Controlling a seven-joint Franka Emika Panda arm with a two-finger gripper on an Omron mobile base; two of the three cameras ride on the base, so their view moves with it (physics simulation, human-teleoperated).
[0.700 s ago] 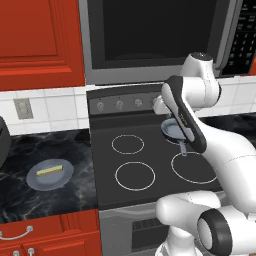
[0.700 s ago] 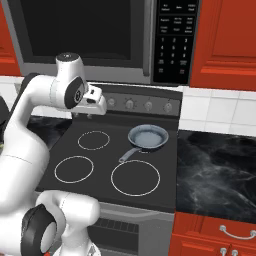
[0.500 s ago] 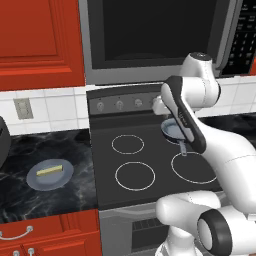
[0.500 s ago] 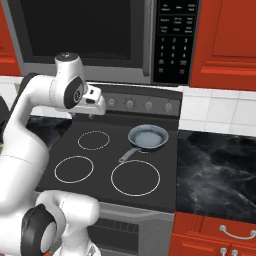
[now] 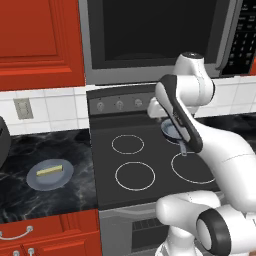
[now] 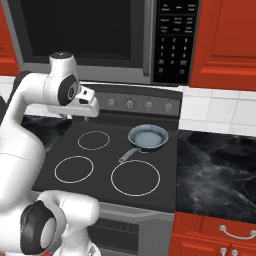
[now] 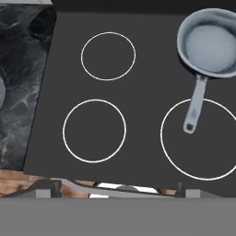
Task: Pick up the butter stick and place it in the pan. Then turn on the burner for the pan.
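While the arm is raised above the black stove top [image 6: 100, 170], we see its gripper [image 6: 87, 116] hanging over the front of the stove, well short of the control knobs [image 6: 129, 104]. Its fingers stand wide apart, near their fullest spread, and hold nothing. In the hand view we look straight down on the cooktop, where the two finger tips [image 7: 46, 188] rise at the lower edge, far apart from each other.

The pan [image 6: 147, 138] sits on the rear right burner, its bowl empty and its handle reaching toward the large front right burner ring [image 6: 135, 177]; in the hand view the handle's end lies just inside that ring [image 7: 203, 138]. In the left base view the pan [image 5: 171, 131] is partly hidden behind the arm.

The butter stick [image 5: 51, 170] lies on a flat grey-blue plate [image 5: 37, 181] on the dark marble counter [image 5: 45, 150] to the left of the stove, well apart from both the pan and the gripper. Red cabinets [image 5: 40, 42] and a microwave [image 6: 90, 35] hang above.
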